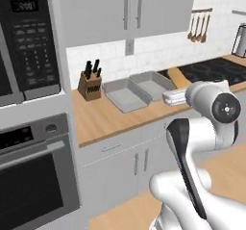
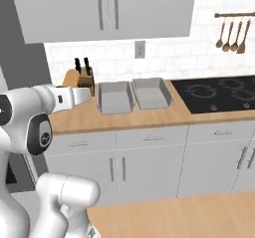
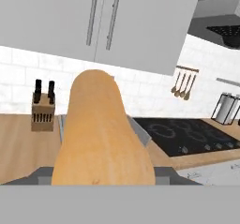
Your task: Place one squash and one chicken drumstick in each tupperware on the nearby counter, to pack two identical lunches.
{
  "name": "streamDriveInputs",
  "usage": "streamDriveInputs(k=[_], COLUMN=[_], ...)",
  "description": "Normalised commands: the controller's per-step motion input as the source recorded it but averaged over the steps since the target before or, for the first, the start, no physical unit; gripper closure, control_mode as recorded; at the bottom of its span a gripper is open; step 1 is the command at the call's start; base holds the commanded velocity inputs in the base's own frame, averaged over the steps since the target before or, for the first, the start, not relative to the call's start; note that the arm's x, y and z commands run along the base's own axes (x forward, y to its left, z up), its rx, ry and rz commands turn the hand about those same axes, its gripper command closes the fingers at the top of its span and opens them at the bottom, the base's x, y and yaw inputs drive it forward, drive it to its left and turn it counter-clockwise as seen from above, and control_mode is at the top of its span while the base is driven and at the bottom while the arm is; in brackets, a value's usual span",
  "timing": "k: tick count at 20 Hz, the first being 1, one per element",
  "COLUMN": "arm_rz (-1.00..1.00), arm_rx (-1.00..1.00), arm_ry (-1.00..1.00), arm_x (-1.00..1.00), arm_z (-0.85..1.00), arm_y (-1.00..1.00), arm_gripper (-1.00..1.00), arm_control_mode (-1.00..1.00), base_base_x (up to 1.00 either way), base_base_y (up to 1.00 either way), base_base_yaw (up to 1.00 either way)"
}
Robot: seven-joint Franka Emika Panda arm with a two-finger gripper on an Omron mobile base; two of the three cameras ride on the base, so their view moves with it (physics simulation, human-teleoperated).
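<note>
Tupperware [image 2: 115, 96] pair [image 2: 152, 92] side by side, both bare inside.

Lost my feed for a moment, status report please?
Gripper shut on the tan squash, carried above the counter. Both tupperware empty, side by side. Knife block left of them, off the path.

Even, bright, flat rendered light with no glare. No shadows lie under the wall cabinets [image 2: 104, 8]. Pictures are coarse, edges slightly jagged; no blur.
</note>
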Motion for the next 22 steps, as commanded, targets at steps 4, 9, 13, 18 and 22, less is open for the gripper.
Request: streamDriveInputs(k=[4, 9, 13, 18, 22], arm_rz=[0.0, 0.0, 0.0, 0.08, 0.28], arm_rx=[0.0, 0.0, 0.0, 0.0, 0.01], arm_ry=[0.0, 0.0, 0.0, 0.07, 0.44], arm_x=[0.0, 0.0, 0.0, 0.03, 0.11], arm_z=[0.0, 0.0, 0.0, -0.17, -0.92], arm_y=[0.0, 0.0, 0.0, -0.04, -0.11], arm_gripper=[1.0, 1.0, 1.0, 1.0, 1.0], arm_control_mode=[1.0, 1.0, 1.0, -1.0, -1.0], base_base_x=[1.0, 1.0, 0.98, 0.44, 0.0], base_base_y=[-0.7, -0.35, -0.16, -0.16, 0.0], base_base_yaw=[0.05, 0.23, 0.37, 0.38, 0.0])
